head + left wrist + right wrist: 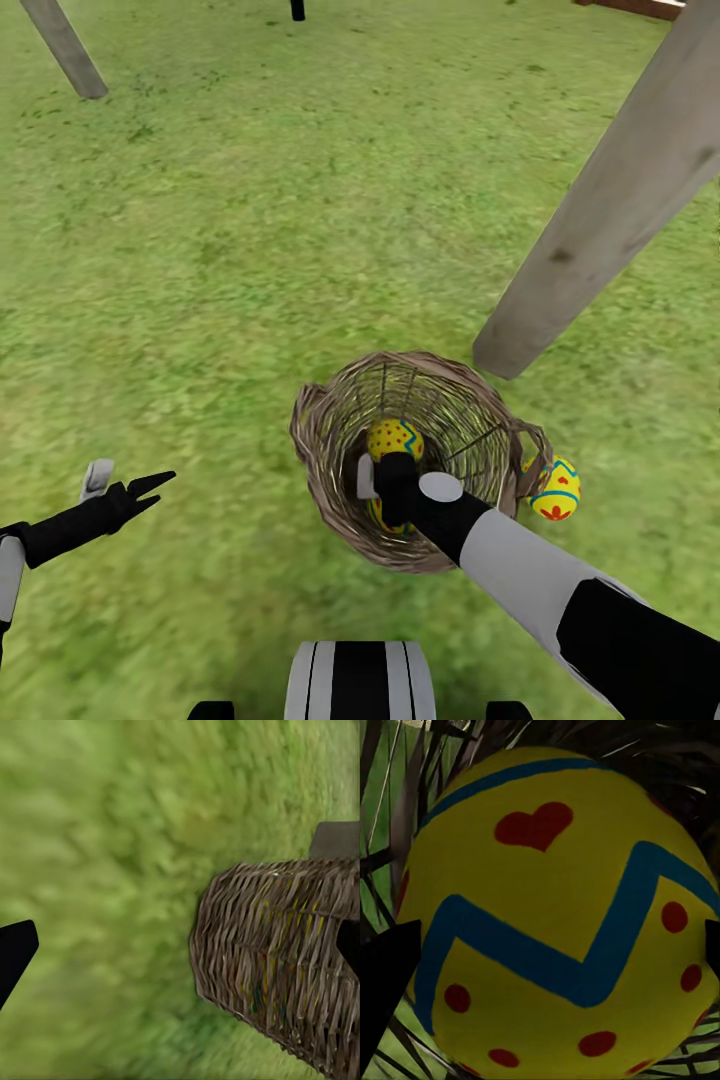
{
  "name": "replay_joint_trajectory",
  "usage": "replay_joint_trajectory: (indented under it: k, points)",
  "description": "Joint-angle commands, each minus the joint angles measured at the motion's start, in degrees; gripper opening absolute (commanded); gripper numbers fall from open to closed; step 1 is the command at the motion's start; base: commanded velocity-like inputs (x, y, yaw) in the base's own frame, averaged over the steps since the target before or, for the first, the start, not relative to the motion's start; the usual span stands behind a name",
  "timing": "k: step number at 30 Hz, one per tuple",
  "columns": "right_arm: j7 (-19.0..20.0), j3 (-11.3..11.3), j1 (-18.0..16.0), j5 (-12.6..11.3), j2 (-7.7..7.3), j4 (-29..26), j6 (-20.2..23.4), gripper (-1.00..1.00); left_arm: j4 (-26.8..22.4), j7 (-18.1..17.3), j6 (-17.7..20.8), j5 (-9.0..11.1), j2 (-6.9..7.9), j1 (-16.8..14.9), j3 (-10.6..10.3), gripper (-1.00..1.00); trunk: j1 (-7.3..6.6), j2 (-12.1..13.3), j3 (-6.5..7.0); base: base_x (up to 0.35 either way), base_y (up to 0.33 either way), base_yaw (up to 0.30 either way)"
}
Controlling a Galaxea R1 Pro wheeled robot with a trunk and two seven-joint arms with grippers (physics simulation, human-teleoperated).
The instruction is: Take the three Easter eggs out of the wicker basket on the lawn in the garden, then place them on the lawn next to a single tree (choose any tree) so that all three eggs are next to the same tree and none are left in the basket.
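Where the wicker basket stands, one egg is seen outside near the trunk — right claw inside, spread around an egg; left claw spread.

The head view looks steeply down over the lawn onto the wicker basket. The left wrist view faces that basket's outer side from nearby. The right wrist view sits inside it, close against an egg.

Two eggs in basket, one beside.
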Motion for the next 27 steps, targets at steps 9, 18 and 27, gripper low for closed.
replay_joint_trajectory:
  k: [9, 18, 27]
  points:
    - [0.54, 0.12, 0.0, 0.09, -0.02, 1.05, 0.44, -1.0, -0.01, -0.21, 0.24, -0.06, 0.0, -0.03, 0.0, 1.0, -0.18, 0.08, 1.51, 0.0, 0.0, 0.0]
    - [0.73, 0.12, 0.0, 0.09, -0.1, 0.96, 0.44, -1.0, 0.0, -0.13, 0.24, -0.16, 0.0, -0.03, -0.18, 1.0, -0.41, 0.2, 3.5, 0.0, 0.0, 0.0]
    - [0.81, 0.12, 0.0, 0.02, -0.11, 0.92, 0.41, -1.0, 0.0, -0.21, 0.23, -0.15, 0.0, -0.03, -0.19, 1.0, -0.64, 0.32, 5.5, -0.122, 0.0, 0.0]
